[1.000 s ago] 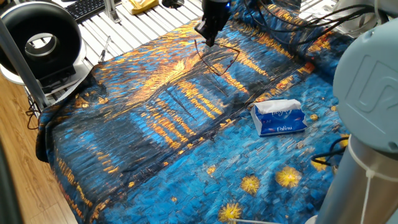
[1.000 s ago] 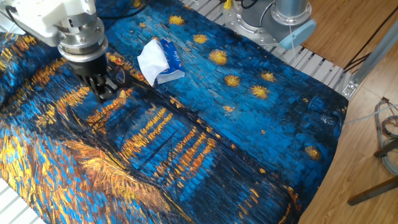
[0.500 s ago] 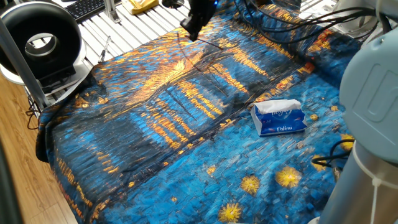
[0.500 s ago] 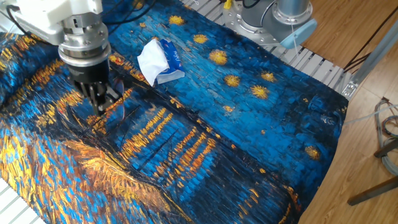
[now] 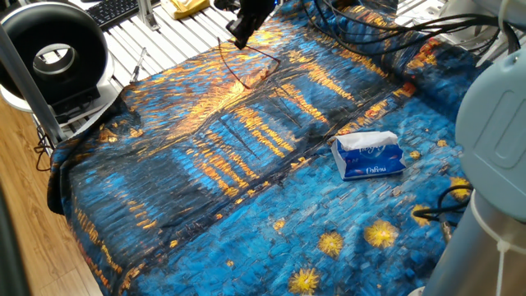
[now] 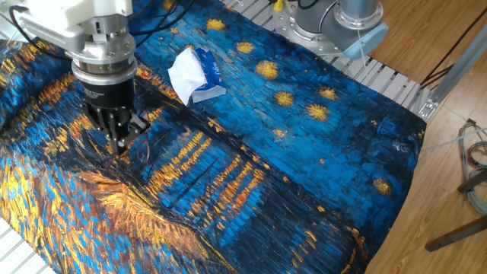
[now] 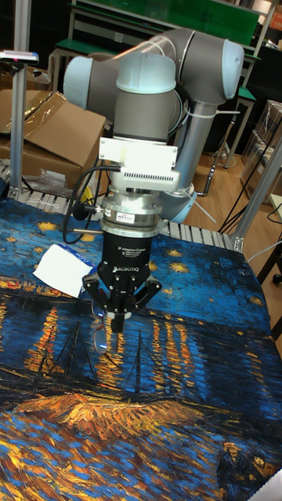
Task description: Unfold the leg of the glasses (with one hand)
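where the starry-night cloth (image 5: 205, 189) turns orange at its far end in one fixed view, the gripper (image 5: 239, 39) points down with its fingertips drawn together on the thin wire of the glasses (image 5: 251, 67). the frame hangs just below and to the right of the fingertips, tilted; cannot tell if its lower edge touches the cloth. the leg (image 5: 226, 59) shows as a thin dark line running down from the fingertips toward the frame, though the hinge angle is too fine to read. in the other fixed view the gripper (image 6: 116, 142) is well above the cloth (image 6: 251, 152), fingers (image 6: 111, 122) nearly closed, and the glasses (image 6: 144, 143) appear only as faint wire just right of them. tall fixed view: gripper (image 7: 117, 321) vertical, tips pinched, with a pale lens glint (image 7: 99, 338) just beside and below them. blue tissue pack (image 5: 368, 155) sits well apart from the glasses, toward the robot base (image 6: 346, 23). a black ring light (image 5: 51, 56) stands off the cloth's far left corner.
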Action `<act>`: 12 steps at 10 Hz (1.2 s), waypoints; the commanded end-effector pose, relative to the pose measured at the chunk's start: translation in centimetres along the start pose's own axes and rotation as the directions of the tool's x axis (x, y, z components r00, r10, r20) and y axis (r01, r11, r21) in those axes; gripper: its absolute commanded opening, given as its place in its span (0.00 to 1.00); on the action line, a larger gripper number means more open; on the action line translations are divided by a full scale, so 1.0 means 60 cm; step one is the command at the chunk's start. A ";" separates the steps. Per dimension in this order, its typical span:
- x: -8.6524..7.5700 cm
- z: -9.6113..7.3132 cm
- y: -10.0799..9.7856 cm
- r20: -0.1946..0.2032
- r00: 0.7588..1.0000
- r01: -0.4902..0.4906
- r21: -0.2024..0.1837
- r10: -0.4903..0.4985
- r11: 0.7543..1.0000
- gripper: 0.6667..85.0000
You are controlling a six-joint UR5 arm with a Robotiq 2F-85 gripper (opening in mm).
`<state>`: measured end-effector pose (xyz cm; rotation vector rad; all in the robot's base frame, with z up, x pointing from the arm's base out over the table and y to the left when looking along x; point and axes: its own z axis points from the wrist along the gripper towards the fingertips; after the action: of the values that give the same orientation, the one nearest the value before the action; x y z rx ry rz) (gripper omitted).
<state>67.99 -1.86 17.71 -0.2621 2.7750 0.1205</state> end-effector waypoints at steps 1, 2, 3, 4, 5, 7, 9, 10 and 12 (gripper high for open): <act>-0.026 0.001 0.006 0.059 0.998 0.018 -0.005 -0.018 1.000 0.00; -0.029 0.003 0.007 0.067 0.998 0.022 -0.003 -0.022 1.000 0.00; -0.032 0.003 0.007 0.075 0.997 0.025 -0.002 -0.025 1.000 0.00; -0.035 0.003 0.007 0.083 0.996 0.026 -0.004 -0.026 1.000 0.00; -0.035 0.006 0.007 0.088 0.996 0.026 -0.004 -0.025 1.000 0.00; -0.028 0.014 0.007 0.083 0.996 0.026 0.007 -0.026 1.000 0.00; -0.021 0.027 0.005 0.087 0.996 0.032 0.006 -0.033 0.999 0.00; -0.016 0.039 0.003 0.097 0.995 0.036 0.003 -0.037 0.999 0.00; -0.010 0.054 -0.002 0.108 0.993 0.039 0.011 -0.040 0.999 0.00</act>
<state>69.57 -1.33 15.88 -0.3058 2.6799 0.1027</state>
